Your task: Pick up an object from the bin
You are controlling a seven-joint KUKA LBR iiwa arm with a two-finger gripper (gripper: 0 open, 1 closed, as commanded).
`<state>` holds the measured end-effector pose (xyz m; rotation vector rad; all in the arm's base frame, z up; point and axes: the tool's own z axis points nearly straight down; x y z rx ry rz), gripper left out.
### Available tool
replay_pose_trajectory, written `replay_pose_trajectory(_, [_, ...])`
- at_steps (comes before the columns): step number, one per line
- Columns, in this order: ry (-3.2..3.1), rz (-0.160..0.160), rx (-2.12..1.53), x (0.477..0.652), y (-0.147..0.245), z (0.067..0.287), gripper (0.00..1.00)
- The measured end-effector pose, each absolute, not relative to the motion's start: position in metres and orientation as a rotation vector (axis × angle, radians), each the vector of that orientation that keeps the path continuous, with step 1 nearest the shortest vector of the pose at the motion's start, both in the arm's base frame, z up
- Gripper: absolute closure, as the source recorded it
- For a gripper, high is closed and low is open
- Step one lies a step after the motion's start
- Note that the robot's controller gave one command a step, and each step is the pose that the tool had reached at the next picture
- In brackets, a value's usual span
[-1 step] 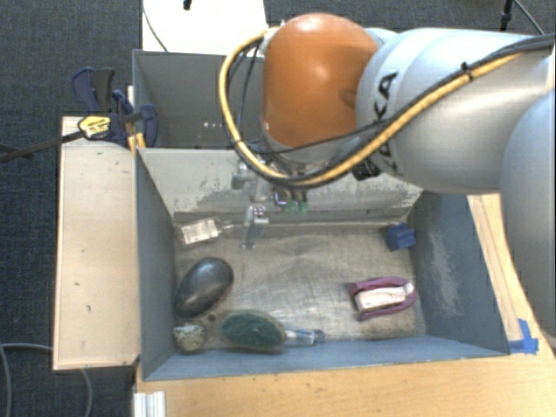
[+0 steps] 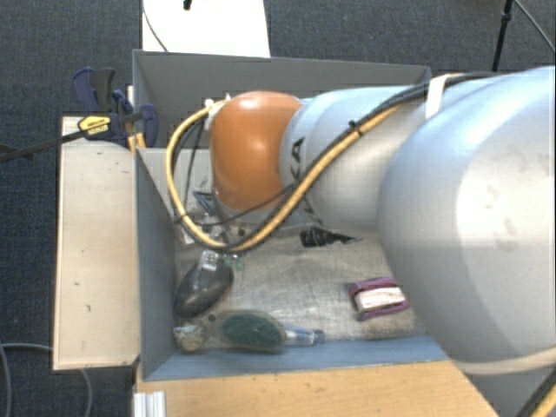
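From above, the arm's orange wrist cover (image 2: 248,150) hangs low over the left half of the bin (image 2: 287,360), likely so the gripper (image 2: 207,205) can work the things there. Whether it is wide or narrow I cannot tell. Just nearer, by the left wall, lies a dark grey oval thing (image 2: 201,289). Its long axis runs near-left to far-right, with the narrow end towards the gripper.

Grey arm (image 2: 452,198) reaching in from right, orange wrist cover (image 2: 248,150), yellow cable (image 2: 176,172) looped alongside
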<state>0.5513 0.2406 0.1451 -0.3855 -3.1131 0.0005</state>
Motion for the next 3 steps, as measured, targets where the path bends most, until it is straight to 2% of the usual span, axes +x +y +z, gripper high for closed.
replay_pose_trajectory(1, [-3.135, -0.002, -0.271, 0.511, 0.218, 0.069, 0.00])
replay_pose_trajectory(2, [-3.134, -0.002, -0.279, 0.512, 0.218, 0.072, 1.00])
replay_pose_trajectory(3, [-3.150, -0.005, -0.032, 0.532, 0.204, 0.236, 1.00])
